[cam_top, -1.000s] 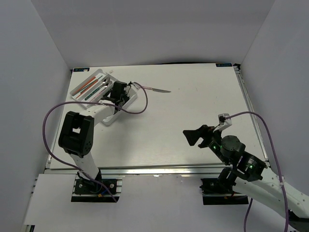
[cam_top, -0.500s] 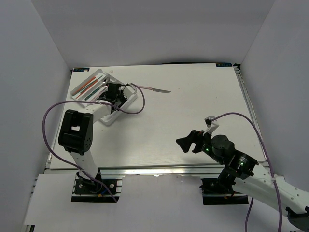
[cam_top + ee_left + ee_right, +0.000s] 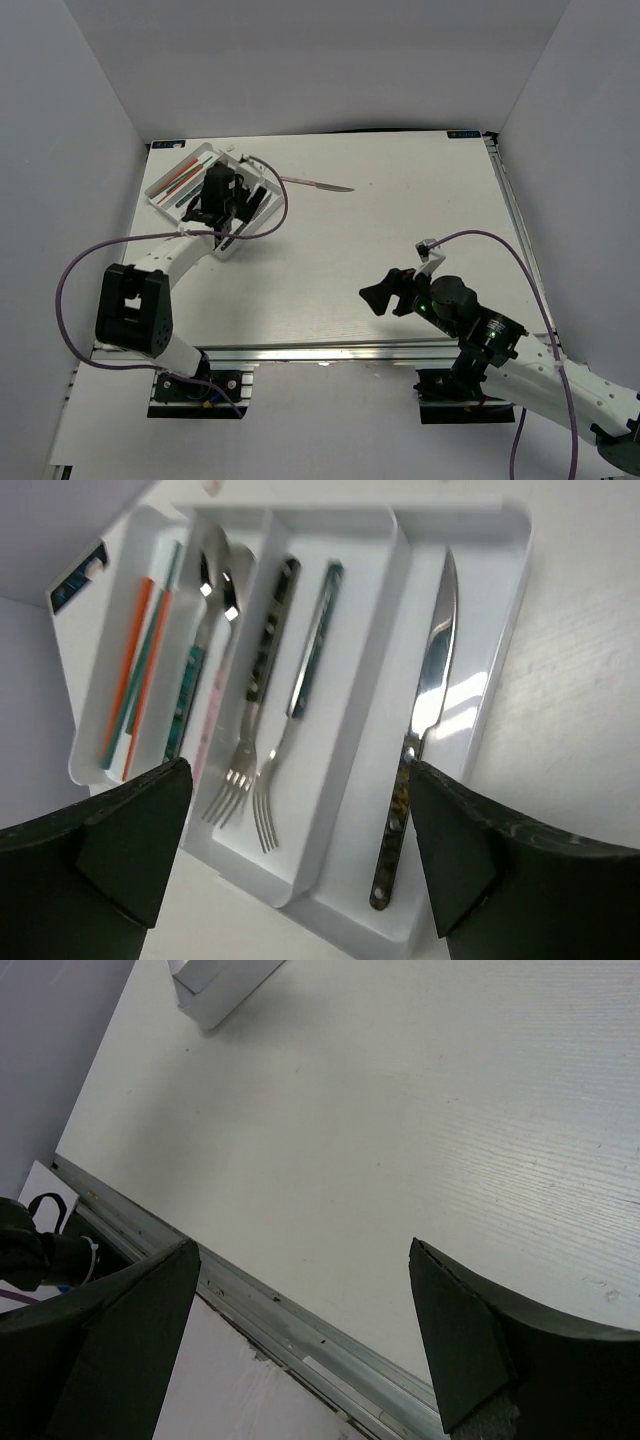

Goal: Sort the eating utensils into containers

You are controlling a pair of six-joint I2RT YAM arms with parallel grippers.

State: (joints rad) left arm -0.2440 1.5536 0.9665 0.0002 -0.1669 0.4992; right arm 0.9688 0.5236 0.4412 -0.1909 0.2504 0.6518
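Note:
The white tray [image 3: 508, 620] holds red and teal chopsticks [image 3: 135, 685] in its left container, spoons [image 3: 205, 630] beside them, two forks [image 3: 262, 670] in the third, and a dark-handled knife [image 3: 425, 730] lying free in the right one. My left gripper [image 3: 300, 870] hovers open just above the tray [image 3: 230, 250], touching nothing. In the top view it [image 3: 222, 205] covers the tray's middle. One more knife [image 3: 322, 185] lies on the table right of the tray. My right gripper [image 3: 385, 288] hangs open and empty near the front edge.
The right wrist view shows bare white table [image 3: 420, 1110], the metal rail [image 3: 300, 1330] along its near edge, and a corner of the tray [image 3: 220, 985] at the top. Grey walls close in the table on the left, back and right.
My left gripper has opened and shifted left over the tray; the dark-handled knife now lies loose in the right compartment. My right arm has drawn back and left toward the near edge.

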